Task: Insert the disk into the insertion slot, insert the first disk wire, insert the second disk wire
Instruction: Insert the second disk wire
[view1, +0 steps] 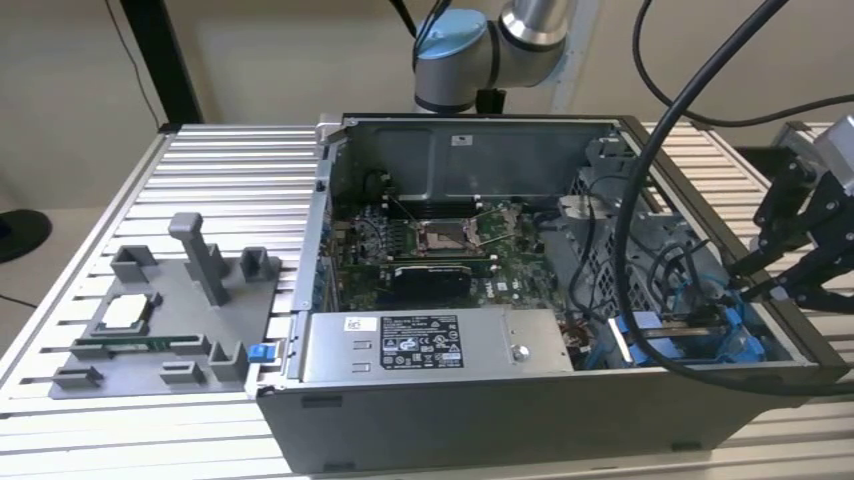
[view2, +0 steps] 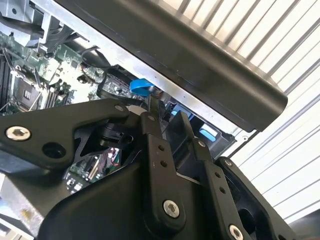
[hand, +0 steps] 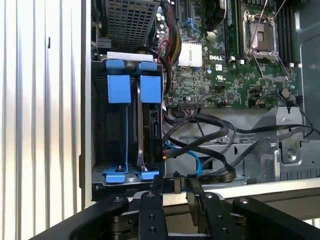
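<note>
Working on the wires seems to be the step in hand, since the disk (hand: 151, 120) already stands in the insertion slot (hand: 100, 125), at 4 o'clock of the case (view1: 534, 430) in the exterior view. The tool (hand: 175, 184) hovers near the slot and the black wires (hand: 205, 131); I cannot tell whether it is wide or narrow. Approaching square to the disk's connector edge, clear of slack loops, looks wise. The power-supply box (view1: 427, 345) bears a printed label.

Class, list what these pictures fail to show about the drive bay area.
Exterior view: insertion slot partly hidden behind a black cable.
Second wrist view: slot interior blocked by the pincer itself.
First wrist view: disk edge-on; wire connections lost in shadow.
</note>
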